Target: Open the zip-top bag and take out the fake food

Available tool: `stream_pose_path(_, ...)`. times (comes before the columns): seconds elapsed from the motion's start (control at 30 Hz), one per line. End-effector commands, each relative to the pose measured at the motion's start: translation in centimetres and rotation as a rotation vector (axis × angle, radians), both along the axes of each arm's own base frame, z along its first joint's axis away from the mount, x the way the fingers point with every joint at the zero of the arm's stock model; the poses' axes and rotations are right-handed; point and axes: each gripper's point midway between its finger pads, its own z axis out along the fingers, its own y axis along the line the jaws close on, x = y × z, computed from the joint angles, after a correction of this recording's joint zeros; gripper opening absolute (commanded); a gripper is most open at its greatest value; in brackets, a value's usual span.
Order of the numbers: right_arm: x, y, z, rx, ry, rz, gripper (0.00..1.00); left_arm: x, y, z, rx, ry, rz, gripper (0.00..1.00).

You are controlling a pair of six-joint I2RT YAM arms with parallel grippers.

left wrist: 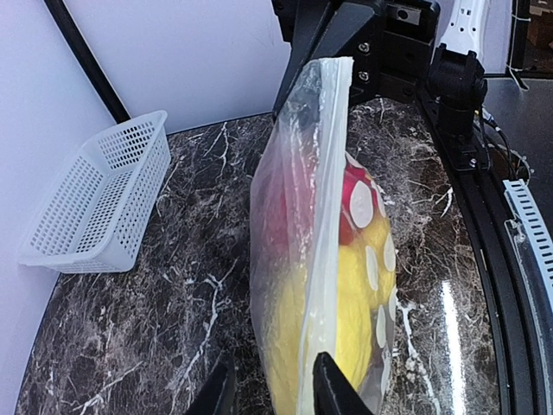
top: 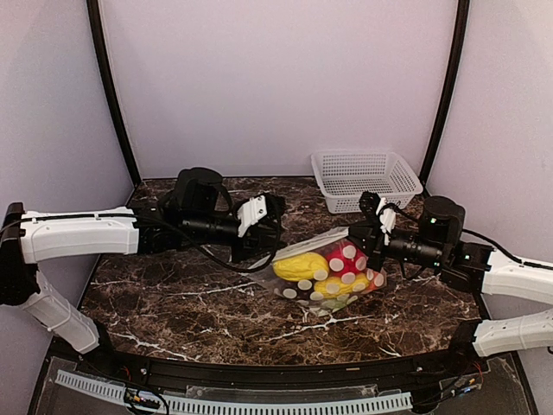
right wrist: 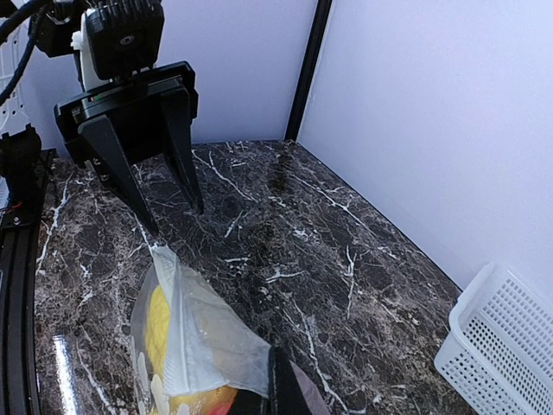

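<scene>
Zip-top bag (top: 333, 268) stretched between the two arms at the middle of the dark marbled surface (top: 173, 303), seen from overhead. You can see the fake food through the dotted plastic. A yellow piece (top: 300, 265) lies toward the left end and a red piece (top: 346, 255) toward the right, with more yellow below them. All of it is inside the bag.

Right jaws: note that they are closed on the bag's right end. In the left wrist view this end of the bag (left wrist: 294, 259) is pinched high up at the far side, so the pouch stands on edge with its pale zip strip running along the top.

Left jaws: your two fingers (left wrist: 333, 389) stand parted on either side of the bag's near end. The zip strip passes between them, closer to the right-hand finger, and they are not clamped on it. The right wrist view confirms this: the left fingers are spread, with their tips just above the bag's upper corner (right wrist: 164, 259).

You cannot tell whether the bag's lower edge rests on the surface or hangs just above it.

White lattice basket (top: 363, 177): it sits at the far right of the surface, behind the right arm (top: 510, 277) and apart from the bag.
</scene>
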Motion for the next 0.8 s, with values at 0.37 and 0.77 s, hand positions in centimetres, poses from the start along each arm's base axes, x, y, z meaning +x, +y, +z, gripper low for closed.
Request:
stream_pose_path(0.37, -0.3, -0.1, 4.2, 0.095, -0.085, 0.009, 0.0, 0.9, -1.3, -2.2, 0.079, -0.007, -0.015, 0.2)
stream_pose_path(0.77, -0.4, -0.1, 3.9, 0.086, -0.085, 0.02, 0.0, 1.4, -2.0, -2.6, 0.074, -0.017, -0.018, 0.01)
